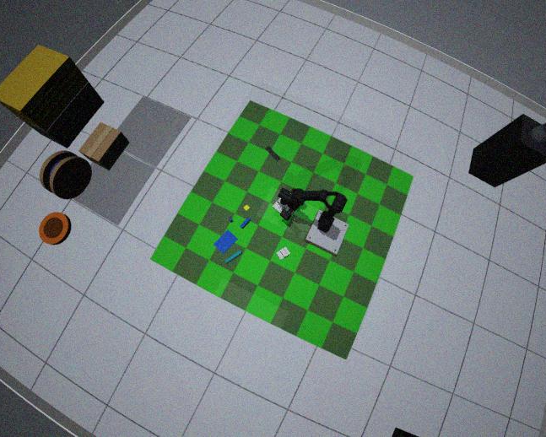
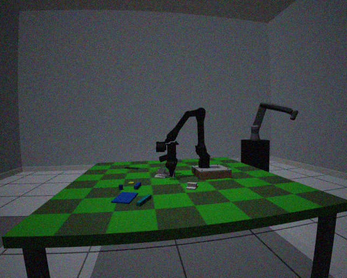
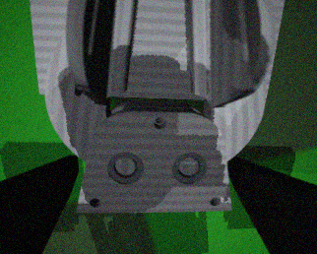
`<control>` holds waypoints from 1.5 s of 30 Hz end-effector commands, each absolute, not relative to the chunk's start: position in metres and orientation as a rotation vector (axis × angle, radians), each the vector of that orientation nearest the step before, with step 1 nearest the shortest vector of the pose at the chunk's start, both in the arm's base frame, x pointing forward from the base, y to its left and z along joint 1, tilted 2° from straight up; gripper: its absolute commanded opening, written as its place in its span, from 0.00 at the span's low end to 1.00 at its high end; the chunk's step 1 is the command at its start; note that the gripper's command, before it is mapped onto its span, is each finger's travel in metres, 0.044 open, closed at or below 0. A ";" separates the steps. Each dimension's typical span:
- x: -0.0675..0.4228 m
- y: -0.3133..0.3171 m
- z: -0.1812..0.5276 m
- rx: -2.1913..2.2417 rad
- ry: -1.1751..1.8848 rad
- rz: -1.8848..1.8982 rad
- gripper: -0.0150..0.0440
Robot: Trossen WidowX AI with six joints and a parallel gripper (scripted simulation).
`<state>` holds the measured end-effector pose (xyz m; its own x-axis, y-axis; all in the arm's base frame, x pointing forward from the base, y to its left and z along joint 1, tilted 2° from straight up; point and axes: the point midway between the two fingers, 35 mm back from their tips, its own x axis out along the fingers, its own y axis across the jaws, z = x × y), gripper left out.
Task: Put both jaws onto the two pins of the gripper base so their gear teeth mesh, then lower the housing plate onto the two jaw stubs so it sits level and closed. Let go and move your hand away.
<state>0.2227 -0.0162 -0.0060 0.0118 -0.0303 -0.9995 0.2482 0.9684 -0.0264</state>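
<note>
Two jaw stubs (image 3: 158, 167), at 7 and 5 o'clock in wrist view, show through housing plate (image 3: 149, 194), seemingly seated. Gear mesh hidden. Our gripper (image 1: 287, 217) (image 2: 171, 175) (image 3: 156, 163) nearly fully open, empty; we likely only withdraw.

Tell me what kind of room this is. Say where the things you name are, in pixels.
Probably a robotics lab or workshop: a black arm (image 1: 313, 195) (image 2: 199, 131) on a checkered table (image 1: 282, 310) (image 2: 179, 232), a second arm (image 2: 276, 107) on a pedestal behind, and a tiled floor (image 1: 192, 376) (image 2: 6, 206).
</note>
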 end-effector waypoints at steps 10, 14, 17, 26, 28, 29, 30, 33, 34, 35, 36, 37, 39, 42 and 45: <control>0.219 -0.014 0.071 0.170 1.546 -0.218 1.00; 0.223 -0.014 0.067 0.170 1.531 -0.213 1.00; 0.212 -0.013 0.100 0.170 1.540 -0.218 1.00; 0.203 -0.012 0.120 0.170 1.547 -0.218 1.00; 0.203 -0.012 0.120 0.170 1.547 -0.218 1.00; 0.203 -0.012 0.120 0.170 1.547 -0.218 1.00; 0.203 -0.012 0.120 0.170 1.547 -0.218 1.00; 0.203 -0.012 0.120 0.170 1.547 -0.218 1.00; 0.203 -0.012 0.120 0.170 1.547 -0.218 1.00; 0.203 -0.012 0.120 0.170 1.547 -0.218 1.00; 0.203 -0.012 0.120 0.170 1.547 -0.218 1.00; 0.203 -0.012 0.120 0.170 1.547 -0.218 1.00; 0.203 -0.012 0.120 0.170 1.547 -0.218 1.00; 0.203 -0.012 0.120 0.170 1.547 -0.218 1.00; 0.203 -0.012 0.120 0.170 1.547 -0.218 1.00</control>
